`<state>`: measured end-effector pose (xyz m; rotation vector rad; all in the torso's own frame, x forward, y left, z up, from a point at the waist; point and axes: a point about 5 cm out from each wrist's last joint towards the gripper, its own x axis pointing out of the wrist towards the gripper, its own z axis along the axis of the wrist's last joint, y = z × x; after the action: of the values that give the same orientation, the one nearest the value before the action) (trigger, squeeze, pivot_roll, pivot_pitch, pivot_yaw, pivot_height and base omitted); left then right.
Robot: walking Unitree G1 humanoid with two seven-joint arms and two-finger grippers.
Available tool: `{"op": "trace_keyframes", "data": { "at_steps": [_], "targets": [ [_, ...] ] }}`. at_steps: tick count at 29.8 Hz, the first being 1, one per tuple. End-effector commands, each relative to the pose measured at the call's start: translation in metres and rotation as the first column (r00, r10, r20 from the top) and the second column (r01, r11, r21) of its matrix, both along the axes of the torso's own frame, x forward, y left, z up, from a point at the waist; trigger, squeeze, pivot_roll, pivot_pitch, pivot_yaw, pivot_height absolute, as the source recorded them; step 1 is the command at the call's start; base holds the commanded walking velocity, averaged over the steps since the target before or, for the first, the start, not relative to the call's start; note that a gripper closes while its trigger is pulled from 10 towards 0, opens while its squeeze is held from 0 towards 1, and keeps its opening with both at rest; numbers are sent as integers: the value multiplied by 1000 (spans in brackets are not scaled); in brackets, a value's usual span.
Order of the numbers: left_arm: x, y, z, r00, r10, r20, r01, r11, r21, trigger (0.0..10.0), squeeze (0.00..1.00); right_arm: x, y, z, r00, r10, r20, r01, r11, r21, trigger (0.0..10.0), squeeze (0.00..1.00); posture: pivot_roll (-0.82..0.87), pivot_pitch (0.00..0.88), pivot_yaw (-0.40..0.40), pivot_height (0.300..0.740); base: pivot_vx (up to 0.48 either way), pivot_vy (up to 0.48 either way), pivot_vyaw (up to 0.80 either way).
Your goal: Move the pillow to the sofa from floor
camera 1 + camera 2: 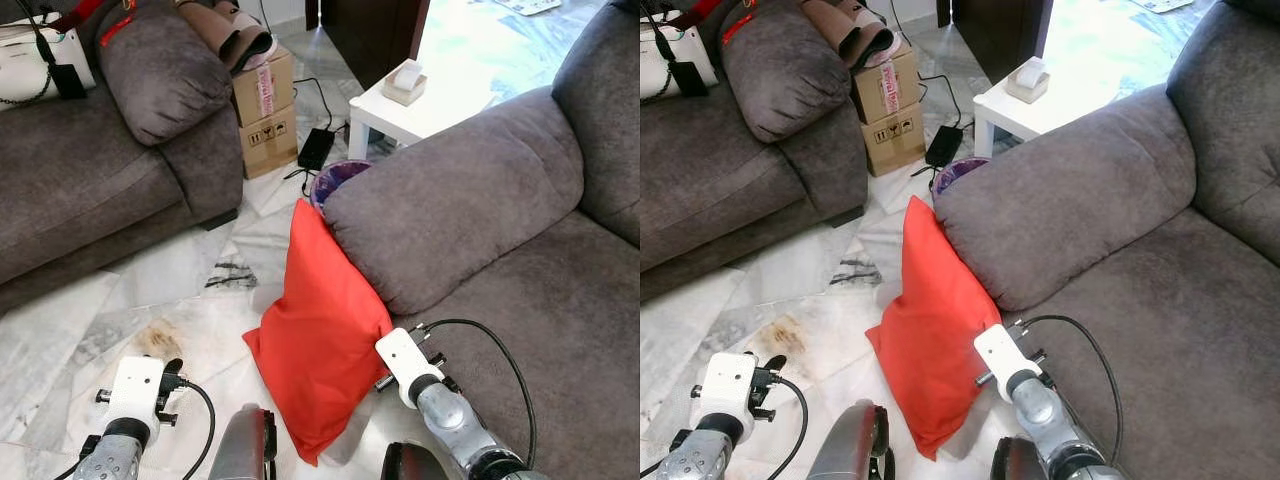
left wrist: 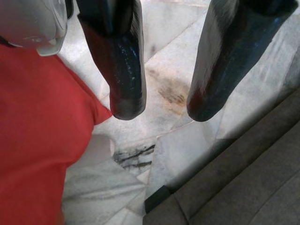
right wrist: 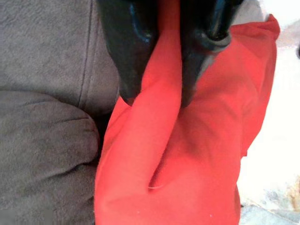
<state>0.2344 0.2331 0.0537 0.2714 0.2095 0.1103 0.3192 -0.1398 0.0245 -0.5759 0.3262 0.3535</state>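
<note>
Red pillow [image 1: 318,345] stands on edge on the marble floor [image 1: 180,300], leaning against the armrest of the grey sofa [image 1: 560,300] beside it; lower corner down on the tiles.

My right jaws [image 3: 159,93]: closed down on a raised fold of the pillow's fabric, one finger each side of the ridge, fabric pinched between. Grey sofa upholstery lies just beside these jaws.

My left jaws [image 2: 161,105]: parted, holding nothing, hovering above bare marble. Pillow edge sits just to one side of them, not touching. A brown stain [image 2: 171,93] on the tile lies between the two fingertips in the wrist view.

Beyond the pillow: a second grey sofa [image 1: 90,190], stacked cardboard boxes [image 1: 265,110], and a white side table [image 1: 410,110] behind the armrest.
</note>
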Motion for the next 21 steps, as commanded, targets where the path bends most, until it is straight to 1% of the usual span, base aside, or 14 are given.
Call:
{"op": "trace_keyframes", "data": {
  "at_steps": [1, 7, 11, 16, 21],
  "targets": [
    [-4, 2, -6, 1000, -3, -30, 4, 999, 38, 10000, 0, -2, 0, -4, 1000, 4, -22, -5, 1000, -22, 0, 0, 238, 200, 11, 622, 0, 0, 0],
    [5, 2, -6, 1000, -7, -21, 8, 999, 44, 10000, 0, 0, 2, -2, 1000, -15, -27, 15, 1000, 8, 0, 0, 229, 153, 8, 622, 0, 0, 0],
    [7, 2, -6, 1000, -8, -19, 9, 999, 46, 10000, 0, -1, 2, -3, 999, -20, -31, 20, 1000, 19, 0, 0, 227, 143, 9, 622, 0, 0, 0],
    [15, 0, -9, 1000, -20, -20, 21, 999, 47, 10000, 0, -4, 3, -6, 998, -44, -51, 47, 997, 65, 0, 0, 198, 102, 16, 622, 0, 0, 0],
    [20, -2, -8, 999, -29, -17, 30, 999, 43, 10000, 0, -5, 4, -7, 995, -73, -66, 81, 987, 135, 0, 0, 175, 100, 20, 622, 0, 0, 0]
  ]
}}
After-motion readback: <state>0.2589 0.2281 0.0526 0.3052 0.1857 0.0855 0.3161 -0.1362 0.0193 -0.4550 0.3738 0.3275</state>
